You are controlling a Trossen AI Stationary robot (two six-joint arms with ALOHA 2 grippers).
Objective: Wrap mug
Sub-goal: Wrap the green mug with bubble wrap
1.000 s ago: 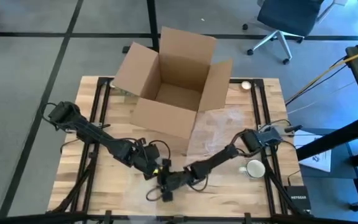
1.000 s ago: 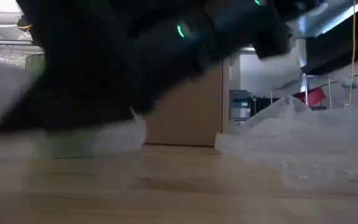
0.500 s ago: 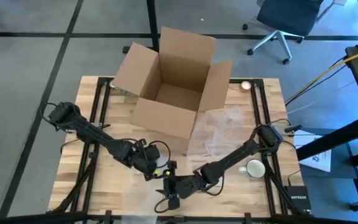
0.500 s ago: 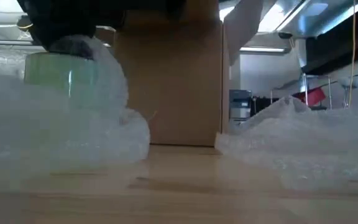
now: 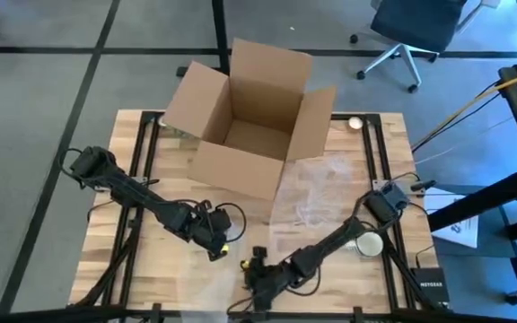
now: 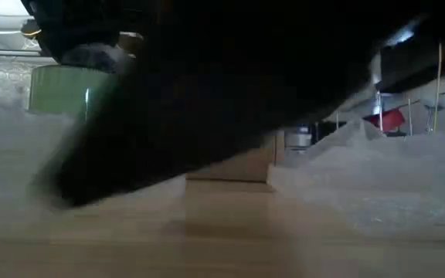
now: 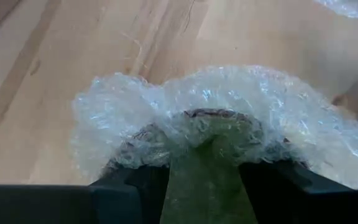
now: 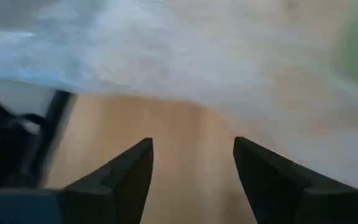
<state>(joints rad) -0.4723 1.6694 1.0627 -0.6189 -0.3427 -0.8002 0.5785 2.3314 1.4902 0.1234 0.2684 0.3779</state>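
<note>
Green mug [image 7: 207, 180], draped in bubble wrap [image 7: 229, 112], sits clamped in the left pincer [image 7: 205, 177] near the front middle of the bench [image 5: 160, 260]. Just beside it, toward the front edge, the right pincer [image 8: 191, 168] hangs low over bare wood, fingers spread and holding nothing. Behind both stands an open cardboard box [image 5: 249, 117]; a white mug [image 5: 369, 242] rests at the right side.
</note>
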